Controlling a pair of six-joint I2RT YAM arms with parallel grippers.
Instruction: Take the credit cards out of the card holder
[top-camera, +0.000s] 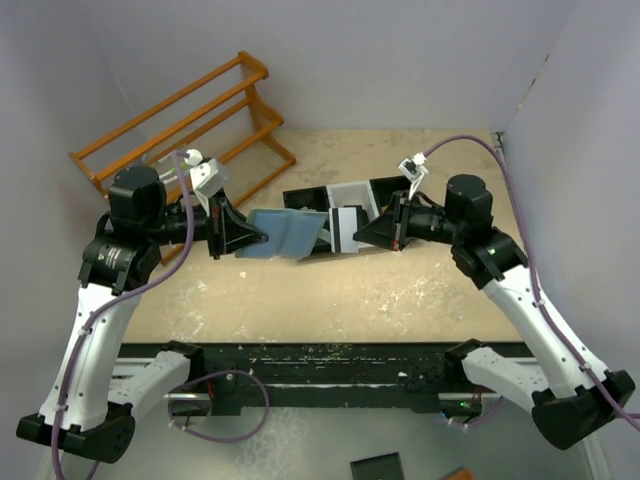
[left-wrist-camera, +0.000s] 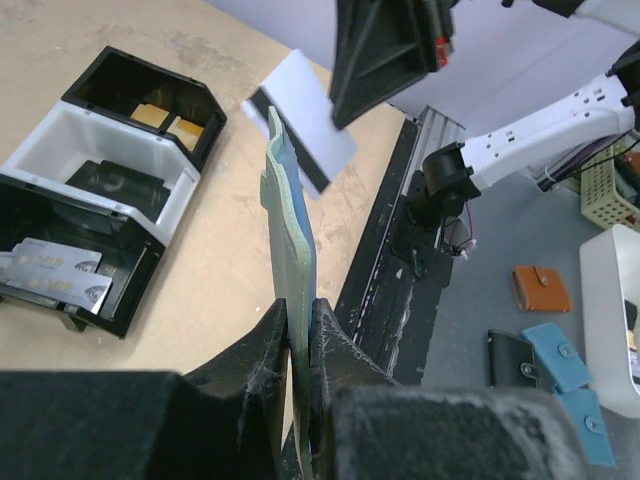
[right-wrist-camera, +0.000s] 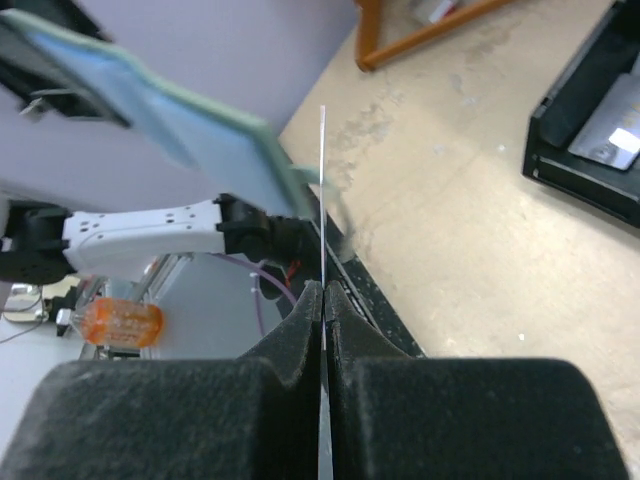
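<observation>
The card holder is open, light blue inside, held in the air above the table. My left gripper is shut on its left edge. In the left wrist view the card holder stands edge-on between the fingers of that gripper. My right gripper is shut on a grey credit card with a dark stripe, just right of the holder's edge. The card shows edge-on in the right wrist view, above the shut gripper, with the holder behind it. More cards lie in the tray.
A black-and-white three-compartment tray sits behind the grippers and shows in the left wrist view and the right wrist view. An orange wooden rack stands at the back left. Other wallets lie below the table's near edge.
</observation>
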